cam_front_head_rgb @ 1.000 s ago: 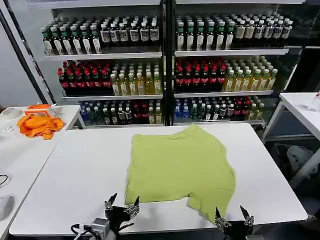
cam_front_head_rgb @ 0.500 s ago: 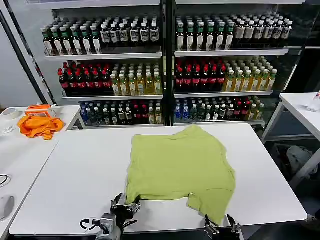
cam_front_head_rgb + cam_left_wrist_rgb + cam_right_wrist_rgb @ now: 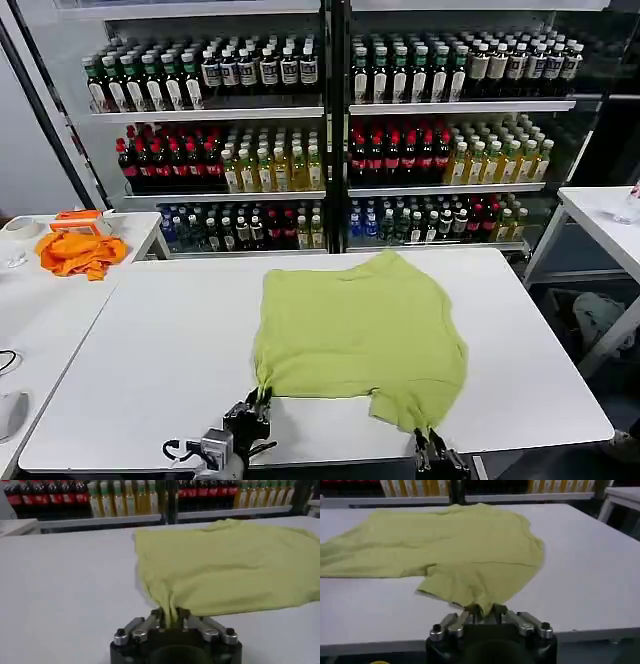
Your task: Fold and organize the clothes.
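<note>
I count one T-shirt [image 3: 360, 335] on one white table [image 3: 160, 350]. Two grippers on it: left [image 3: 256, 403] and right [image 3: 428, 440], each clamped on a bit of the shirt's near edge. One orange cloth [image 3: 78, 250] on the side table [image 3: 40, 320] to my left, one more table [image 3: 600, 215] at right. Two coolers [image 3: 335, 120] behind, three bottle shelves each; too many bottles for me to count.
</note>
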Robot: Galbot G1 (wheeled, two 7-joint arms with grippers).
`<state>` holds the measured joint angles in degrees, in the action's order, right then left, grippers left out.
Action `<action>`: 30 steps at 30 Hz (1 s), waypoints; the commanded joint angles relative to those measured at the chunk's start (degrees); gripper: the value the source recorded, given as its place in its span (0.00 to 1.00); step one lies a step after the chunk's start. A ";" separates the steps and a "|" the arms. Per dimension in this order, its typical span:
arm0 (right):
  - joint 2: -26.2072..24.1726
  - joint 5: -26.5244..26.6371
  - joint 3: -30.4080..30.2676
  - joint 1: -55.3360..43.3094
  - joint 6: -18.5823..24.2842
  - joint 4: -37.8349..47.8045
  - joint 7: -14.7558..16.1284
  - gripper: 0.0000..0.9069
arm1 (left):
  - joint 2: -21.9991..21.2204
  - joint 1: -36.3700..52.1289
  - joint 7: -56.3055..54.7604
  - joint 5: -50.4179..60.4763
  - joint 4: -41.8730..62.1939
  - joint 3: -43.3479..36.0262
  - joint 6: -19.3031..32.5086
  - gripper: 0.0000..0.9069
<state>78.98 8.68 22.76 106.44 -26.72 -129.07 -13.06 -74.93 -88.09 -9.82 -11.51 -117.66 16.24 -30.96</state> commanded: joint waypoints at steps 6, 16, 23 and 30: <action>-1.48 0.51 3.51 3.90 0.54 -8.74 0.03 0.00 | 0.28 -3.37 0.42 -0.30 -7.38 0.65 0.68 0.02; -6.36 6.00 11.05 -1.60 -1.36 -13.28 0.13 0.00 | 2.79 -7.30 1.23 0.35 -15.76 2.57 0.60 0.02; -10.79 8.60 10.30 -12.12 -1.70 -5.22 0.14 0.00 | 5.56 -3.41 1.86 -0.01 -12.75 3.04 0.07 0.02; -13.15 8.65 6.43 -20.61 -2.23 2.44 0.31 0.00 | 7.91 2.41 2.51 -0.06 -6.18 1.31 0.25 0.02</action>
<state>69.11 15.72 30.25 95.88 -28.77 -133.21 -12.69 -68.53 -88.93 -7.41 -11.61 -126.20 17.60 -30.97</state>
